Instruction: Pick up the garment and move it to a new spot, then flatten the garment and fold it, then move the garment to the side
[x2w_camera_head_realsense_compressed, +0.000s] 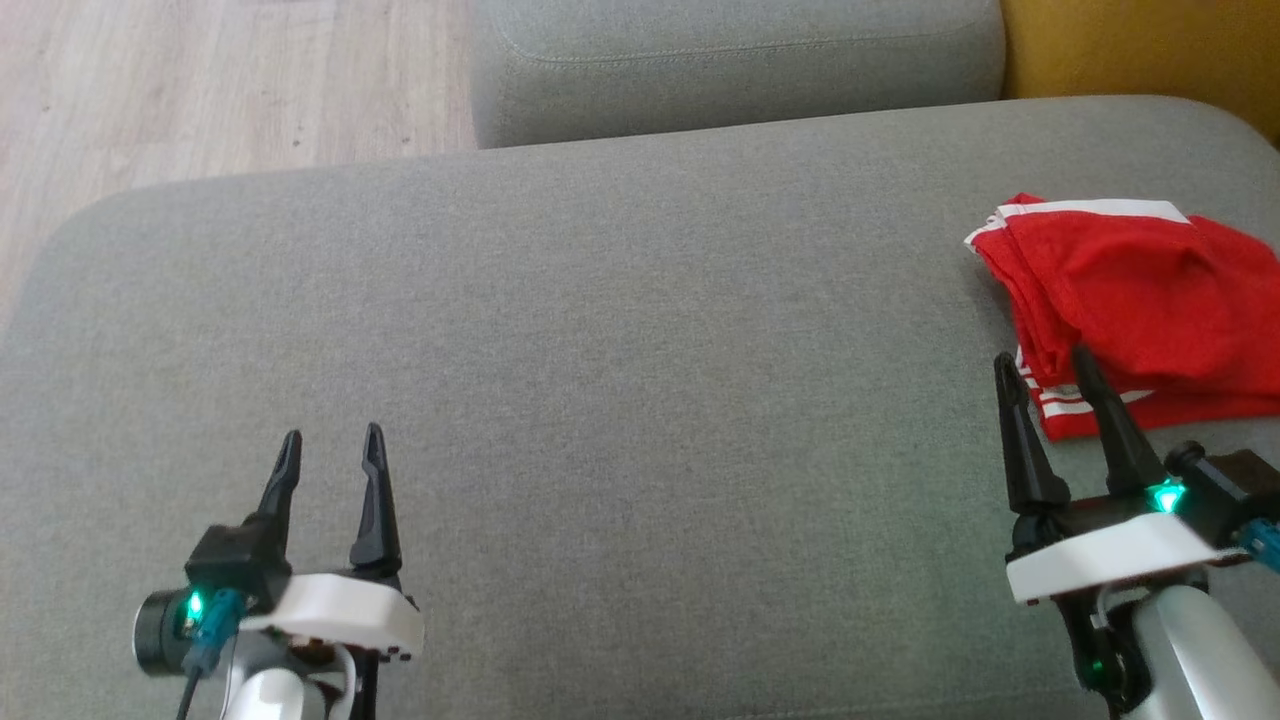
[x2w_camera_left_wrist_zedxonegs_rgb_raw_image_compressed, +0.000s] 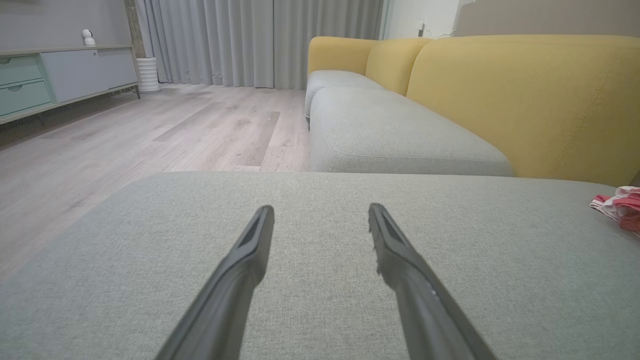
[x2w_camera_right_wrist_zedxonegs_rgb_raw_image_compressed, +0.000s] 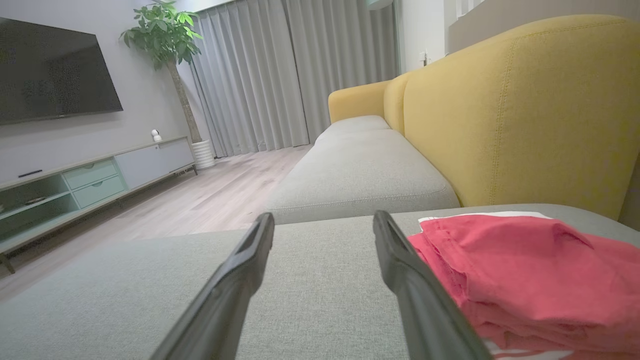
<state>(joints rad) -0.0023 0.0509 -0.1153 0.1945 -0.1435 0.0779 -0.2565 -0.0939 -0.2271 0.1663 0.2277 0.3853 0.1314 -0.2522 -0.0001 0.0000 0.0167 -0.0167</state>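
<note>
Red garment lies folded at far right of cushion; task looks approx. done. Left gripper and right gripper both spread apart, holding nothing.

Cushion wide and bare at left and middle, free passage. Garment folded at right edge, just beside right pincer. Yellow backrest blocks far right.

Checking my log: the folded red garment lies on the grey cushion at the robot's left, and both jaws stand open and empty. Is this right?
Not quite: the garment lies at the robot's right, as the head view shows. The rest is correct.
</note>
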